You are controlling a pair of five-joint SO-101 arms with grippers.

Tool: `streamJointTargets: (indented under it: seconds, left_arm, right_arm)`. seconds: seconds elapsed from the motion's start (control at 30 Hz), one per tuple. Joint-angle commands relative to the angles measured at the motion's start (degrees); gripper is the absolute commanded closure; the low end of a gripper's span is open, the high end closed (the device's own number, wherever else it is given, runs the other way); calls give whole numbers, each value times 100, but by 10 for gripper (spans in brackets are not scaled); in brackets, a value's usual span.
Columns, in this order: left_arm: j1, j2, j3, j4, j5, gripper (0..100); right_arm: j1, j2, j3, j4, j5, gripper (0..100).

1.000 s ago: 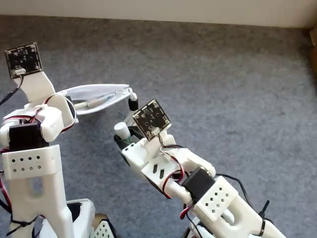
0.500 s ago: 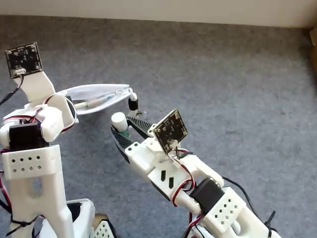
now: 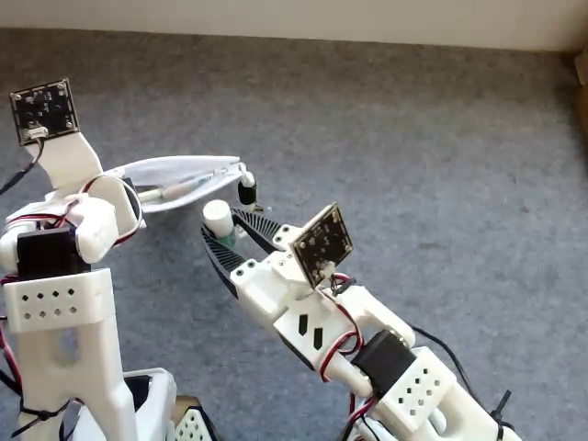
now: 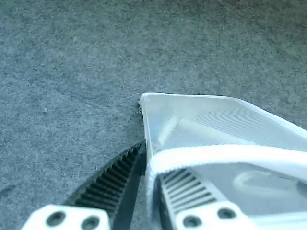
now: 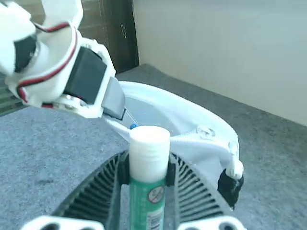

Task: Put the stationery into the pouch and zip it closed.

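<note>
Right end effector (image 5: 147, 160) grasps glue stick (image 5: 146, 201), green in its wrist view; left end effector (image 4: 148, 165) clamps pouch (image 4: 211, 124).

A grey, short-piled carpet-like surface (image 3: 441, 156) spreads beneath and all around the right end effector (image 3: 225, 225). Well beyond it, a pale cream wall (image 3: 322, 18) borders the surface (a brown wooden corner (image 3: 582, 78) shows far off to one side). A dark brown wooden panel (image 5: 117, 33) stands beside that wall.

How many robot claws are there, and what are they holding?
2. The left gripper clamps the edge of the white pouch; the right gripper holds a green glue stick near the pouch.
</note>
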Motion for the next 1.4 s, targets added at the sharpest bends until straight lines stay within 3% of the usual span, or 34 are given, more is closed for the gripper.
streamJointTargets:
  seconds: [0.0,0.53,0.83,1.37]
  left_arm:
    - [84,-66,13,-53,-53,992]
    - [57,-66,13,-53,-53,992]
    - [57,-66,13,-53,-53,992]
    - [57,-66,13,-53,-53,992]
  right_arm:
    - [-13,-154,-277,-514,-18,995]
    - [-4,-22,-277,-2800,-18,995]
    - [453,1596,-708,-4031,-9,995]
    - [497,3565,-1156,-5675,-9,995]
